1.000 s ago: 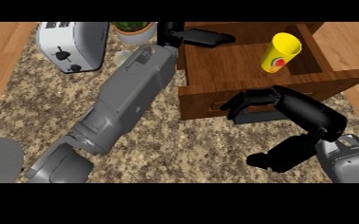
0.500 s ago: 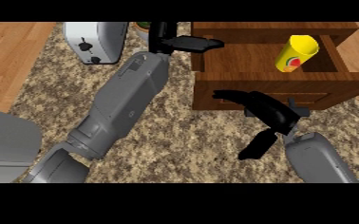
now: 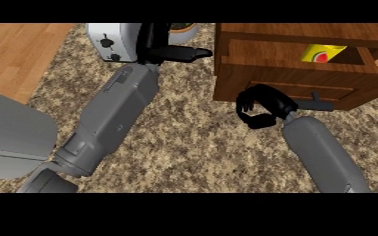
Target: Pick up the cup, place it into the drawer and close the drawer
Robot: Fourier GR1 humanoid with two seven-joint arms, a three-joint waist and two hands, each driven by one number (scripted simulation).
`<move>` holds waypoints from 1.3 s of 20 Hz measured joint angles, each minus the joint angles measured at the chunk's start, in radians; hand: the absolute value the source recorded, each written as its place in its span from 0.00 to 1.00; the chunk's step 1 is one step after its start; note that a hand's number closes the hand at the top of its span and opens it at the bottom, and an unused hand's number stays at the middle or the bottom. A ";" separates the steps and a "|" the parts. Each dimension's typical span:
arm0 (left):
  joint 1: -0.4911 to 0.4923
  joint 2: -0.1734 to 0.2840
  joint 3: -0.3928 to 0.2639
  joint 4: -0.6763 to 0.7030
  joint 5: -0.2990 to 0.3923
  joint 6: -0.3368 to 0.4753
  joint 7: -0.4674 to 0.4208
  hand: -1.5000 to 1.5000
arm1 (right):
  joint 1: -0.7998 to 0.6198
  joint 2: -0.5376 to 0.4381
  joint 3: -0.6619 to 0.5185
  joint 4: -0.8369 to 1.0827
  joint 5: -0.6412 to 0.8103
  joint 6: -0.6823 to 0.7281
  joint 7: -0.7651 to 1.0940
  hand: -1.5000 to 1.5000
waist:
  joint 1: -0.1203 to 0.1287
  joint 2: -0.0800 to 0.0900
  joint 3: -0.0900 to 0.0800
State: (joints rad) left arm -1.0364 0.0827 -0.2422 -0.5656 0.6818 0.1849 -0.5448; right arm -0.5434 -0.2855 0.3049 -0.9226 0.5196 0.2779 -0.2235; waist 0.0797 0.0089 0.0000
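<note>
The yellow cup with a red mark lies inside the wooden drawer at the upper right. Only part of the cup shows, under the cabinet's edge. My right hand is against the lower left of the drawer's front, with its fingers curled and nothing in them. A grey handle sticks out of the front just to the right of that hand. My left hand is open at the top centre, fingers straight and pointing away, only the thumb pointing right, apart from the drawer.
A white toaster stands at the top left, behind my left hand. A pale plant pot peeks out beside it. The wooden floor shows past the counter's left edge. The speckled counter spreads between my forearms.
The drawer has slid inward, so less of the cup shows. My right hand has moved up against the drawer's front. My left hand stays by the toaster.
</note>
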 measured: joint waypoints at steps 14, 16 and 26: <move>0.152 0.101 -0.014 -0.145 0.012 -0.116 0.042 0.00 | -0.232 -0.035 -0.216 0.361 -0.094 -0.058 -0.195 1.00 | 0.068 0.015 0.009; 0.162 0.107 -0.017 -0.157 0.013 -0.127 0.046 0.00 | -0.234 -0.041 -0.227 0.364 -0.114 -0.026 -0.198 1.00 | 0.073 0.016 0.010; 0.195 0.129 -0.024 -0.193 0.020 -0.175 0.064 0.00 | -0.215 -0.078 -0.259 0.339 -0.188 0.105 -0.207 1.00 | 0.099 0.024 0.015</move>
State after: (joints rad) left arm -0.8412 0.2120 -0.2665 -0.7589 0.7019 0.0102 -0.4806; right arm -0.7588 -0.3634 0.0457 -0.5838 0.3313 0.3832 -0.4304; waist 0.1783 0.0332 0.0153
